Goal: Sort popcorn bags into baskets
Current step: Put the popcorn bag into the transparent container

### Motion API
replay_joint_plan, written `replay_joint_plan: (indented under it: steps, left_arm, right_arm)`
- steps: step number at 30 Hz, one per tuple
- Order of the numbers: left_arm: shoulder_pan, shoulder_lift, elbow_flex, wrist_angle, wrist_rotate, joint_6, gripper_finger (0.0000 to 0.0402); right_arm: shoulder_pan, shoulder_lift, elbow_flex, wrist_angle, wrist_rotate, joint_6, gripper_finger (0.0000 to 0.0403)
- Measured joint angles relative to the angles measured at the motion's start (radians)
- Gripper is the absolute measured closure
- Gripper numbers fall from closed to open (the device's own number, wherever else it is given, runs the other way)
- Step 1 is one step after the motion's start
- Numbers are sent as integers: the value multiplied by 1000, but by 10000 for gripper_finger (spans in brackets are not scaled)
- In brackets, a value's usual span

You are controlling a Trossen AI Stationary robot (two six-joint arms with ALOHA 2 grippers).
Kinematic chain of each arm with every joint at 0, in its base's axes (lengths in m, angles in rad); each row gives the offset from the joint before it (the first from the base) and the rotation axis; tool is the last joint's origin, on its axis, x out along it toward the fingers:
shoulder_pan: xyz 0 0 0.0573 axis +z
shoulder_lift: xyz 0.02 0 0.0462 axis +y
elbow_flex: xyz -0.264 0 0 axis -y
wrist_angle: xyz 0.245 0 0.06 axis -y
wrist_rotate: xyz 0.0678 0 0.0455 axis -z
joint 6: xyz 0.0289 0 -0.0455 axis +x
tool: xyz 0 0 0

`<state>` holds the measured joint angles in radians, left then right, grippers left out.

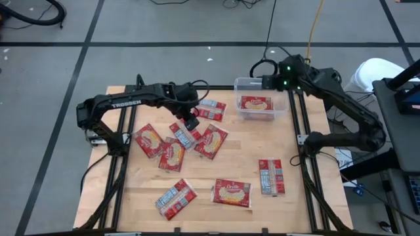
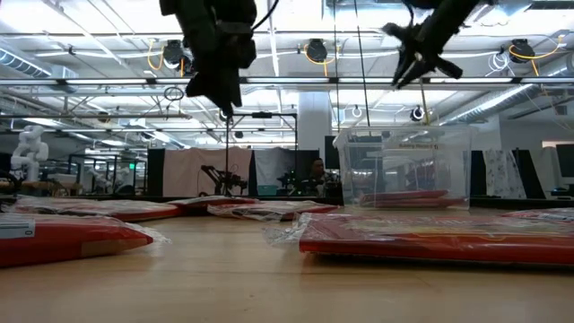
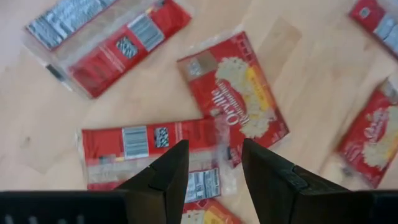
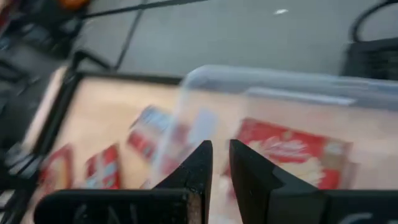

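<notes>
From the high view, your left hand (image 1: 191, 122) hangs over the cluster of flat red popcorn packets at centre-left of the pale wooden bench (image 1: 308, 203), directly above a grey-print packet (image 1: 184, 134) that overlaps its neighbours. The small clear plastic tub (image 1: 260, 107) sits at upper centre-right with one cream-pictured red packet (image 1: 256, 103) already lying flat in it. Your right hand (image 1: 268, 81) waits above the tub's upper rim. Loose packets also lie toward the lower frame, two at lower centre (image 1: 231, 193) and one at right (image 1: 271, 176).

In the low view, both hands hang well above the bench, the left (image 2: 222, 94) at upper left, the right (image 2: 408, 67) at upper right over the tub (image 2: 404, 166).

The left wrist view shows your left hand's fingers (image 3: 163, 177) spread part-way, empty, straddling the grey-print packet (image 3: 146, 142) whose edge tucks against a pictured packet (image 3: 239, 102). I'd come straight down on a free long edge, clear of the overlap, so you lift one packet only.

The right wrist view shows the right hand (image 4: 219, 163) nearly pressed together, holding nothing, the tub wall (image 4: 211, 93) just ahead. Keep it clear of the tub's mouth when the left arm delivers.
</notes>
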<state>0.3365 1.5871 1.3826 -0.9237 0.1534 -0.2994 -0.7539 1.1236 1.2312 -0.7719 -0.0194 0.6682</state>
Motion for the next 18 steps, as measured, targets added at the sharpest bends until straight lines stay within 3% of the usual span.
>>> replay_joint_plan:
  steps: [5, 9, 14, 18]
  left_arm:
    - [-4, 0, -106, 1, 25, -86, 249]
    - [-21, 0, -205, -15, 79, -301, 238]
    - [-105, 0, -290, 52, 134, -402, 194]
    - [-211, 0, -294, 165, 84, -376, 150]
  right_arm:
    - [132, -21, 0, 6, -9, 1, 355]
    - [194, -12, 0, 13, -9, -32, 355]
    - [231, -15, 0, 13, -11, -133, 355]
    - [245, -26, 0, 12, -18, -214, 355]
